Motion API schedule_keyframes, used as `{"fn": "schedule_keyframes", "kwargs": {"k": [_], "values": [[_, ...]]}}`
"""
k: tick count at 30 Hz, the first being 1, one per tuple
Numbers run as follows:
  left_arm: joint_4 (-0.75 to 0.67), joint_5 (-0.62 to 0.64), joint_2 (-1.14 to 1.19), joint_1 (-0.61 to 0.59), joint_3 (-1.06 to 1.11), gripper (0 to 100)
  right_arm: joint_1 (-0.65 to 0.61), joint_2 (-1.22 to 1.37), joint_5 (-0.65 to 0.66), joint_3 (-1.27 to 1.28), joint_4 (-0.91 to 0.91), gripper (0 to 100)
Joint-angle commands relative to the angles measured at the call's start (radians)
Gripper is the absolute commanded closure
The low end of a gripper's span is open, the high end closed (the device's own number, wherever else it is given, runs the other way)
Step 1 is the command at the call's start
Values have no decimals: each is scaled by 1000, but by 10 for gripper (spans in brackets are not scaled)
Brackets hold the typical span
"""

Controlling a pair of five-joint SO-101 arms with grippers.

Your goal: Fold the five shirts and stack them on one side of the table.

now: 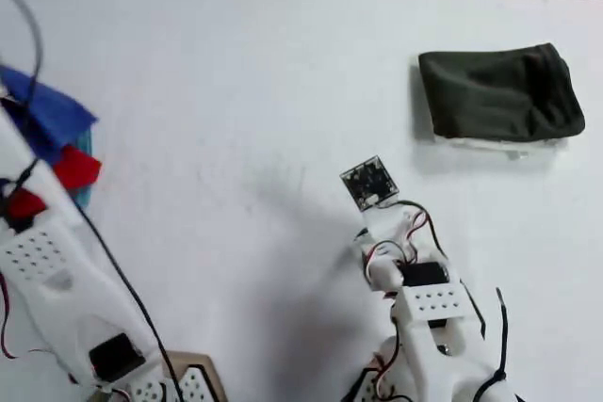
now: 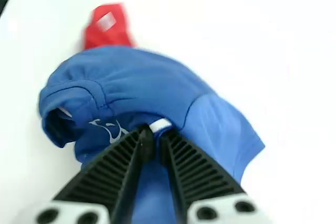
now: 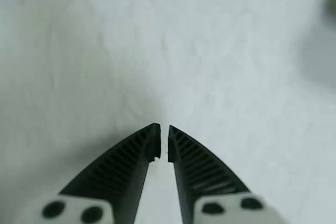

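**Left pincer** [image 2: 155,141]: closed on a pinch of the blue shirt [image 2: 142,85], with a small white tag [image 2: 160,125] caught at its tips.

**Blue shirt:** bunched and unfolded, at the left edge of the surface [image 1: 236,82]. A red shirt [image 2: 107,24] lies just beside it in the same heap.

**Right pincer** [image 3: 163,142]: jaws drawn together on nothing, above bare surface near the middle, towards the near edge.

**Dark green shirt** [image 1: 497,93]: folded, towards the far right corner. It rests on a pale layer [image 1: 499,146] that peeks out along its near side. Whether that layer is another folded shirt I cannot tell.

**Step in hand, as I judge it:** taking the next shirt from the unfolded heap, the stack having been started on the right.

**Next move, as I judge it:**
- Lift the blue shirt clear of the red one without dragging both.
- Carry it to the open middle and lay it flat.
- Open the right pincer to take a second edge.
- A grip this close to the tag may let the cloth hang twisted.

**Views compared:**
- The left wrist view gives the bite on the cloth and the tag.
- The high view gives the layout, with the heap at the left and the folded shirt at the right.
- The right wrist view gives the narrow slit between that pincer's tips.
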Motion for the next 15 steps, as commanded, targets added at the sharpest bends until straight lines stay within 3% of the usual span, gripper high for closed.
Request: {"fn": "schedule_keyframes", "kwargs": {"k": [1,8,15], "values": [[18,18,-241,158,202,976,13,-27,-8,-5,-21,961],[15,20,-503,479,657,976,13,-27,-8,-5,-21,961],[14,15,-717,692,760,976,13,-27,-8,-5,-21,961]]}}
